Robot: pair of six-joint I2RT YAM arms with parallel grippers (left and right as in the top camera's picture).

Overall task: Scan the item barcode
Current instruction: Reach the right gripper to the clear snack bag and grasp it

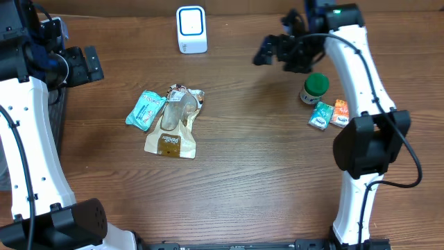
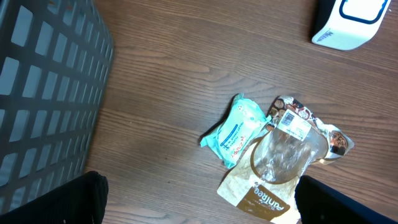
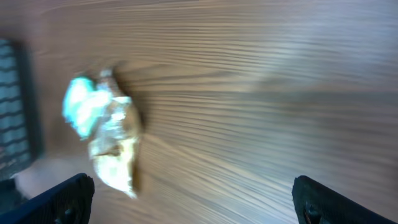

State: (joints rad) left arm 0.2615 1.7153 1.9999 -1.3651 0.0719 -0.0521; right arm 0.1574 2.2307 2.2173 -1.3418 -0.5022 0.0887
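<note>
The white barcode scanner (image 1: 191,29) stands at the table's back edge and shows again in the left wrist view (image 2: 348,22). In the middle lie a teal packet (image 1: 144,110) (image 2: 236,130) and a tan pouch (image 1: 173,128) (image 2: 283,162) with a white barcode label (image 2: 293,122) facing up. My left gripper (image 1: 89,66) (image 2: 205,205) hangs open at the far left, empty. Above the table right of the scanner, my right gripper (image 1: 274,52) (image 3: 199,202) is open and empty. Its blurred view shows the pouch pile (image 3: 106,130).
A green-lidded jar (image 1: 314,88) stands under the right arm, with a teal packet (image 1: 321,115) and an orange packet (image 1: 340,111) beside it. A grey mesh basket (image 2: 43,81) sits on the table's left edge.
</note>
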